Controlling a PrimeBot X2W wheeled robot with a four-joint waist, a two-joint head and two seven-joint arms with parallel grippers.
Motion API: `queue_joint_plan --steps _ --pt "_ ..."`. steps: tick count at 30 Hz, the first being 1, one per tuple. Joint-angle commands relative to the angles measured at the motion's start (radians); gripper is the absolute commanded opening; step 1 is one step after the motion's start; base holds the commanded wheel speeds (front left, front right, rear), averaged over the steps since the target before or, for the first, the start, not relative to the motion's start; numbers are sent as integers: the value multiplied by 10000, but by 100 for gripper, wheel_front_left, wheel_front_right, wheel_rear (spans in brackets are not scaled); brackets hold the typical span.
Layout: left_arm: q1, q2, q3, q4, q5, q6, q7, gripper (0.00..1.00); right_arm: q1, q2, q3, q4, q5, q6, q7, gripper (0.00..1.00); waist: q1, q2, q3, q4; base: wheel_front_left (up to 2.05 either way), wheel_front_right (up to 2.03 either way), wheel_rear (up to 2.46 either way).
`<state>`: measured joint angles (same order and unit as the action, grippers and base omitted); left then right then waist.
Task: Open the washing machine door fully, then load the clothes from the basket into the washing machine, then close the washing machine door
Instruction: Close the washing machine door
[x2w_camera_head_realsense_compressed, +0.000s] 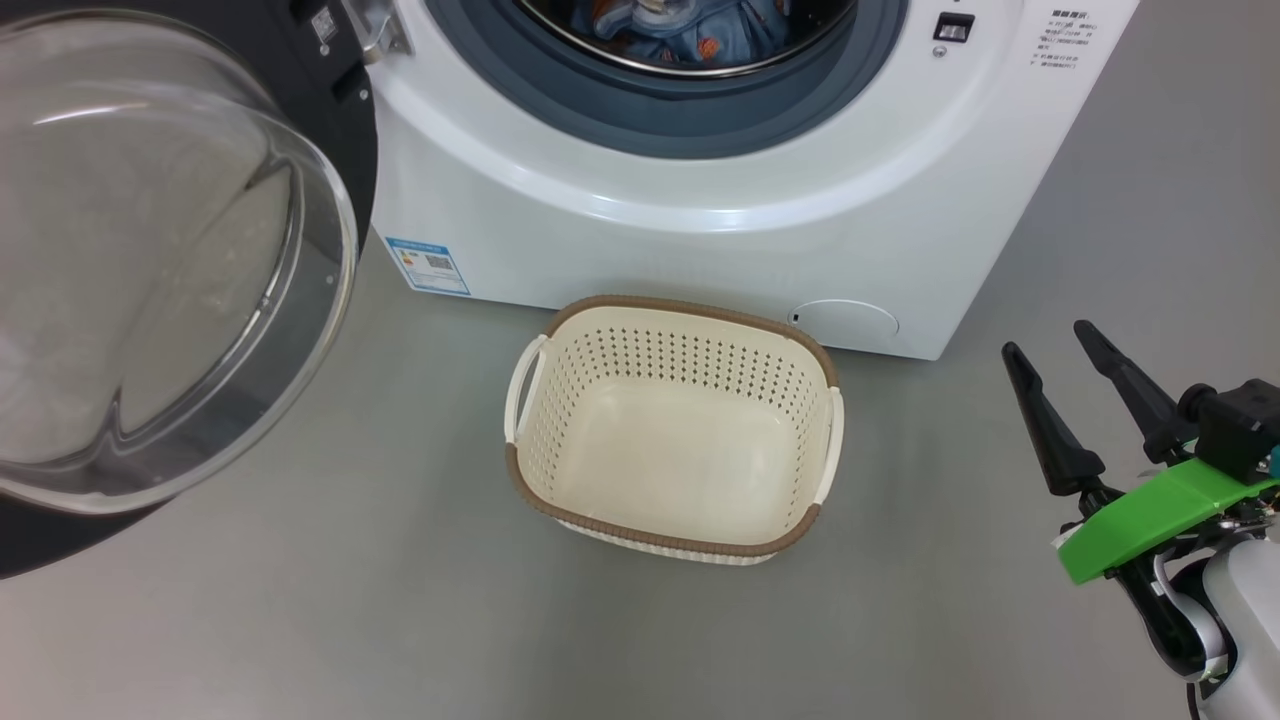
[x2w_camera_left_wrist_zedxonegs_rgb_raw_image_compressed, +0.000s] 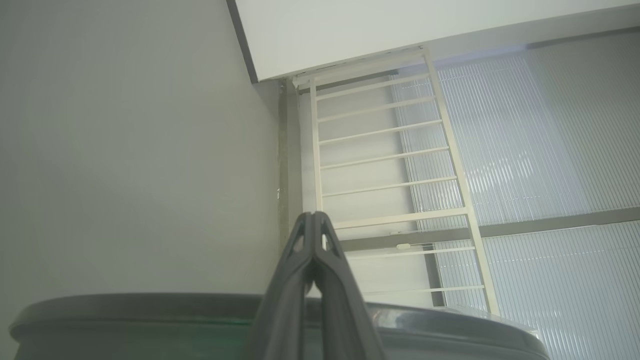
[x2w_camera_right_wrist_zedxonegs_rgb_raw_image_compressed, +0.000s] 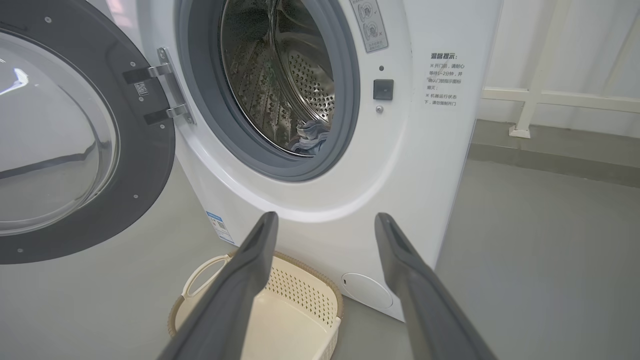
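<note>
The washing machine (x2w_camera_head_realsense_compressed: 700, 230) (x2w_camera_right_wrist_zedxonegs_rgb_raw_image_compressed: 320, 190) stands with its door (x2w_camera_head_realsense_compressed: 150, 260) (x2w_camera_right_wrist_zedxonegs_rgb_raw_image_compressed: 60, 130) swung wide to the left. The clothes (x2w_camera_head_realsense_compressed: 670, 35) (x2w_camera_right_wrist_zedxonegs_rgb_raw_image_compressed: 310, 137), blue with orange prints, lie inside the steel drum. On the floor in front sits the basket (x2w_camera_head_realsense_compressed: 675, 425) (x2w_camera_right_wrist_zedxonegs_rgb_raw_image_compressed: 295, 310), with nothing in it. My right gripper (x2w_camera_head_realsense_compressed: 1045, 345) (x2w_camera_right_wrist_zedxonegs_rgb_raw_image_compressed: 325, 222) is open, hanging right of the basket and apart from it. My left gripper (x2w_camera_left_wrist_zedxonegs_rgb_raw_image_compressed: 314, 216) is shut on nothing, its fingertips pressed together above a dark curved edge (x2w_camera_left_wrist_zedxonegs_rgb_raw_image_compressed: 150, 310), pointing at a wall.
Grey floor lies around the basket and to the machine's right. A white rail frame (x2w_camera_left_wrist_zedxonegs_rgb_raw_image_compressed: 390, 165) (x2w_camera_right_wrist_zedxonegs_rgb_raw_image_compressed: 550, 95) stands against the wall behind. A blue label sticker (x2w_camera_head_realsense_compressed: 427, 265) is on the machine's lower left front.
</note>
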<state>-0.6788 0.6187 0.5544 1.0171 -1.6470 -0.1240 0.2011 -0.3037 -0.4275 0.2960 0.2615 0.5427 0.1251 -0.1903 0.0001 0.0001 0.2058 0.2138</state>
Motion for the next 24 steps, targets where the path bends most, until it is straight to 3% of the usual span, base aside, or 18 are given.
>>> queue_joint_plan --steps 1,12,16,24 --pt "-40 631 170 -122 -41 -66 157 0 -22 -193 36 -314 -138 56 41 100 -1 -1 72 -7 0 0 0" --pt "59 332 -66 48 45 -66 1092 0 59 -134 -182 -640 -353 56 348 100 -1 -1 183 23 0 0 0" --pt "312 212 -503 -78 177 -66 2351 0 122 -19 -217 -621 -401 56 361 100 -1 -1 33 41 0 0 0" --pt "913 236 -1052 -531 462 -67 3728 0 240 182 -144 -409 -302 56 183 100 -1 -1 -346 127 0 0 0"
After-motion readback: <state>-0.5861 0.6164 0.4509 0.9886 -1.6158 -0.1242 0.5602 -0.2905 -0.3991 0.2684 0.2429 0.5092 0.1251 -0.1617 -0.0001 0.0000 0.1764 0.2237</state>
